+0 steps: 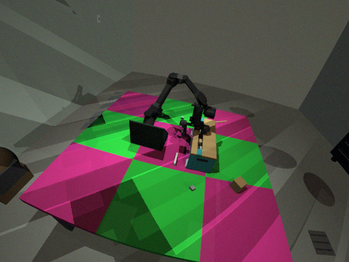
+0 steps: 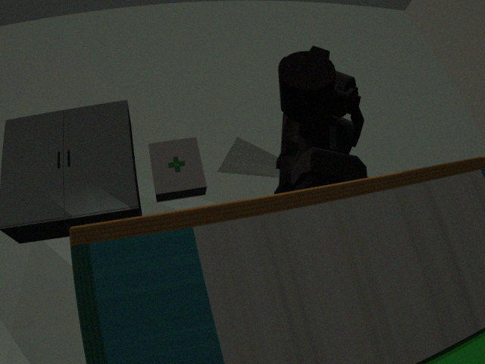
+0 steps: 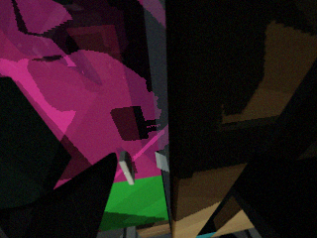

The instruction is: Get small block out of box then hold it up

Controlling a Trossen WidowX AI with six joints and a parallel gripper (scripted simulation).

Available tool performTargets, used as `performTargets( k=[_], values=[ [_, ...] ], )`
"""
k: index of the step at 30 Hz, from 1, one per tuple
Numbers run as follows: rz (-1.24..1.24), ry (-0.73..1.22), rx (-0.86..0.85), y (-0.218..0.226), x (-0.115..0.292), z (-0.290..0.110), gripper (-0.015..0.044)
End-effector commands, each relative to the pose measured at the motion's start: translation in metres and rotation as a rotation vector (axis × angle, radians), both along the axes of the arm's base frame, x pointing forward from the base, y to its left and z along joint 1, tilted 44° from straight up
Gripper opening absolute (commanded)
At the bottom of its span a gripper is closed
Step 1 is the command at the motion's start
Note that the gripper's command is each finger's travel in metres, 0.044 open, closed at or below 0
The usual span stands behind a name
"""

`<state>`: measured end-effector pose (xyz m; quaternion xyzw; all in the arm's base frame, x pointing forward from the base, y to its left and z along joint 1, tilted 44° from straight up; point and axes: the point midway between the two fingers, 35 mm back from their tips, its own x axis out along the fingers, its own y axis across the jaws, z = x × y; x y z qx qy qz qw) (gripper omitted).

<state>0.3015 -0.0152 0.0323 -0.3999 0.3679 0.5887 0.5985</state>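
Note:
The box (image 1: 203, 152) has a wooden top, a teal near end and a slot along its top. In the exterior view the box (image 2: 273, 274) fills the lower frame. My gripper (image 1: 197, 134) is open and empty, low over the box's far half at its clear-front side. In the wrist view the gripper (image 3: 170, 213) straddles the box's front top edge (image 3: 170, 149). A small dark shadow lies on the magenta mat beside the clear front; it also shows in the wrist view (image 3: 130, 123). I cannot see a block on the shelf.
A dark upright panel (image 1: 148, 134) stands left of the box. A white bar (image 1: 175, 158) lies by the box's near left corner, also in the wrist view (image 3: 126, 168). A small grey cube (image 1: 192, 187) and a tan cube (image 1: 238, 184) lie nearer the front.

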Motion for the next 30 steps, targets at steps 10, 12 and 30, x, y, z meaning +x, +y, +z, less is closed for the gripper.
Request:
performTargets(
  k=[10, 12, 30],
  values=[
    [0.002, 0.000, -0.004, -0.023, 0.001, -0.022, 0.0400],
    [0.002, 0.000, -0.005, -0.026, 0.001, -0.026, 0.0400],
    [0.002, -0.001, -0.007, -0.055, 0.003, -0.053, 0.0400]
  ],
)
